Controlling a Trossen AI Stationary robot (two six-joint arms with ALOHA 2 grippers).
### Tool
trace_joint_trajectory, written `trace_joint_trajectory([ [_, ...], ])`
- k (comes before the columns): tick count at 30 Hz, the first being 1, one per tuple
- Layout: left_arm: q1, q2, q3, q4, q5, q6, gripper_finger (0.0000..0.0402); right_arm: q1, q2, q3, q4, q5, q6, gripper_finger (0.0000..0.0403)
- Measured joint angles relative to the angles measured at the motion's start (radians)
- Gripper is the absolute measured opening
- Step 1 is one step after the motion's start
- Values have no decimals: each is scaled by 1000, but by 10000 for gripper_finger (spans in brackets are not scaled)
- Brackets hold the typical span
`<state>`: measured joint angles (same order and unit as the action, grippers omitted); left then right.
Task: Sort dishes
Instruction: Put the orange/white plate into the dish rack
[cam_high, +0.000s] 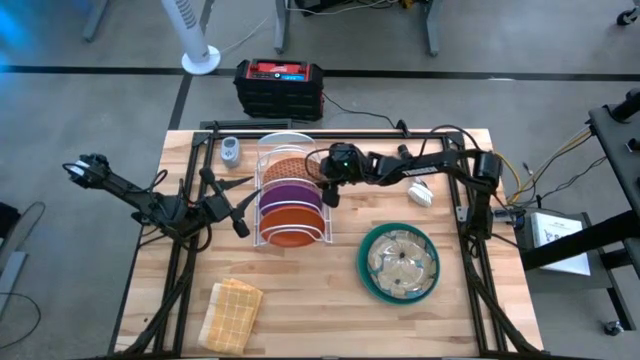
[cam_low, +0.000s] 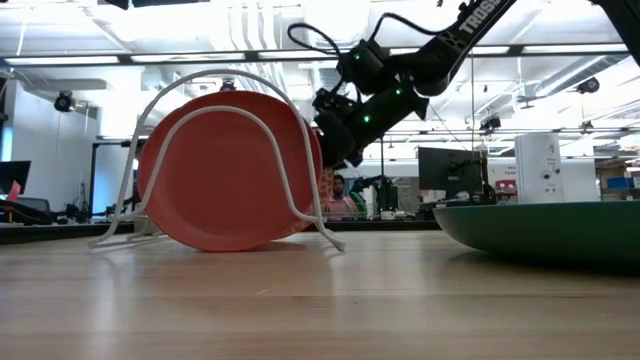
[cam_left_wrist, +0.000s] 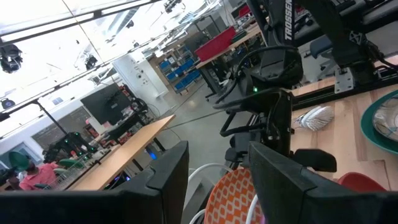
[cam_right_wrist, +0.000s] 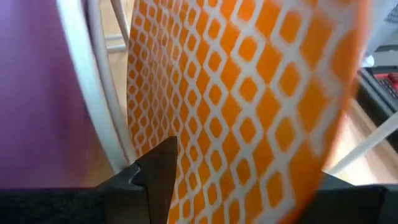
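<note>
A white wire rack stands at the table's middle with three plates on edge in its slots: orange-patterned farthest, purple, and plain orange nearest. My right gripper is at the rack's right side, open, its fingers on either side of the patterned plate's rim. My left gripper hangs open and level just left of the rack, with nothing between its fingers. A clear glass plate lies in the teal-green plate at the near right. My right gripper comes slanting down from the table's right, one finger in front of the patterned plate's face and the other behind its rim. I cannot tell whether either finger touches the plate. The plate stands upright in the rack's far slot.
A tan woven cloth lies at the near left. A small grey object sits at the far left and a white item right of the rack. Bare wood shows at the near middle. A black and red box stands beyond the far edge.
</note>
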<state>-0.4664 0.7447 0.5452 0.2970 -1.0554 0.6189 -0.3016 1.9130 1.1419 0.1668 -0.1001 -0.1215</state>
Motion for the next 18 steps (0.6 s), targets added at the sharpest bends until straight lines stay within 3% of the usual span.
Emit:
trace_joint_trajectory([
  [18, 4, 1, 0, 0, 0, 0, 155, 0, -96, 0, -214, 79, -37, 254],
])
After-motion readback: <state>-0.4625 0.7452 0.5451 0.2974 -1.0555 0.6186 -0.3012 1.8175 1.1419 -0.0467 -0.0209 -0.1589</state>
